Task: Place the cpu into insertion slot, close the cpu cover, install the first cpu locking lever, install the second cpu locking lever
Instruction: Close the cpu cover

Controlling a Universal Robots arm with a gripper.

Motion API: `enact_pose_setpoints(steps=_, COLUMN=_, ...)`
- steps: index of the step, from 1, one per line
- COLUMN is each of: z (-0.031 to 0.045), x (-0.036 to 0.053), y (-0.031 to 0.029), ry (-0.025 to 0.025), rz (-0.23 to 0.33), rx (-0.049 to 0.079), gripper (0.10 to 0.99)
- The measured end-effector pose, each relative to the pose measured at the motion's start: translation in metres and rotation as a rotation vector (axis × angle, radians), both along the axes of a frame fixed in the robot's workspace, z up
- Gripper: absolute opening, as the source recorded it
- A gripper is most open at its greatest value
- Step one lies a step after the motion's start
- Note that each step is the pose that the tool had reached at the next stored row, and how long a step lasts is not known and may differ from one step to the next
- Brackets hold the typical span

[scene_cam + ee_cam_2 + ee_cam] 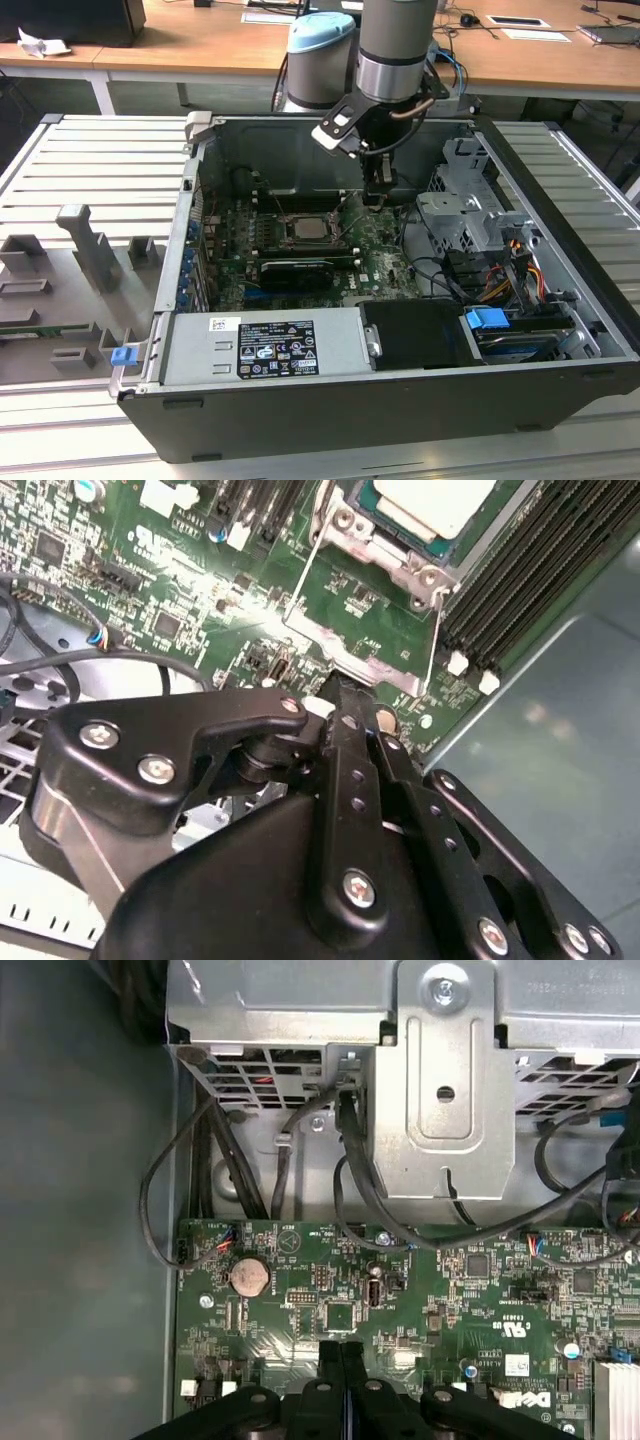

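The gripper (377, 198) hung at two o'clock from the cpu (305, 228) in the exterior view. Its fingers were pressed together on nothing, seemingly posed for pushing near a locking lever (303, 575). The square chip lay flat in its socket, face up, with no long axis. The cpu cover (390, 550) appeared to frame it.

One cpu (435, 500), one cpu cover (388, 555)

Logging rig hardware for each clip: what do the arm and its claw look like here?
The arm is a silver-grey tube with dark bands and a pale blue joint cap. A white-and-black box sits at the wrist, beside a brownish cable loop. The claw is matt black: slim flat fingers on hinged link bars, pinned with silver screws.
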State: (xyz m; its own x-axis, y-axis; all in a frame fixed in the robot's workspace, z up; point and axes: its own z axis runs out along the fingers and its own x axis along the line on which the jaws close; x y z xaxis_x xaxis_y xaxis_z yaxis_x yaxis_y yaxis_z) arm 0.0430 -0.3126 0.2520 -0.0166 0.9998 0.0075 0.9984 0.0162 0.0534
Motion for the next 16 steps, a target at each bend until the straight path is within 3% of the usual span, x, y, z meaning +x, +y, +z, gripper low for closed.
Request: enact_pose_setpoints(steps=16, z=-0.0003, x=-0.0088, y=0.0, ry=0.0, rz=0.0, rx=0.0, gripper=0.106)
